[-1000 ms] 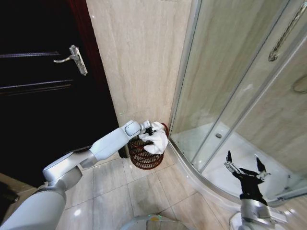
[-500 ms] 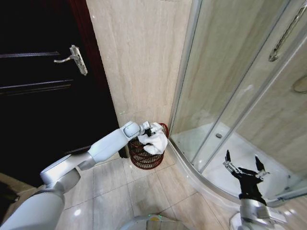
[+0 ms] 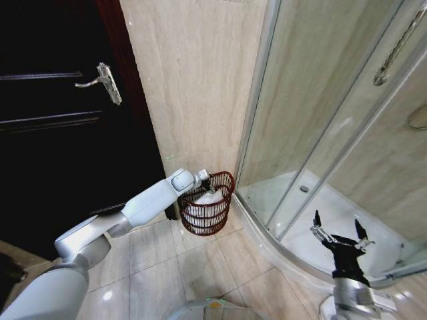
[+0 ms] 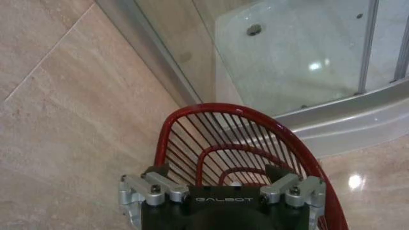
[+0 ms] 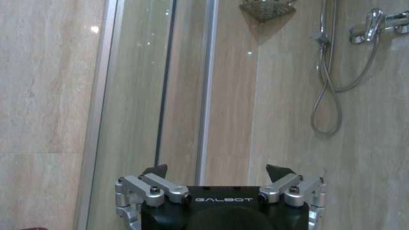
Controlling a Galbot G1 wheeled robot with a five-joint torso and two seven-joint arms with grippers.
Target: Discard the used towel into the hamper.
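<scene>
While my left gripper (image 3: 209, 180) hangs spread wide and empty at the hamper's (image 3: 207, 223) rim, the white towel (image 3: 208, 199) lies inside the basket, just below its fingers. My right gripper (image 3: 338, 237) waits well apart, also spread open.

I get bright, even light from overhead, with small glare spots on the glossy floor tiles (image 3: 107, 295) and reflections across the shower glass (image 3: 347, 133). The door (image 3: 53, 133) reads near black, detail lost. Head view bends at its edges; my left wrist view looks slightly soft.
</scene>
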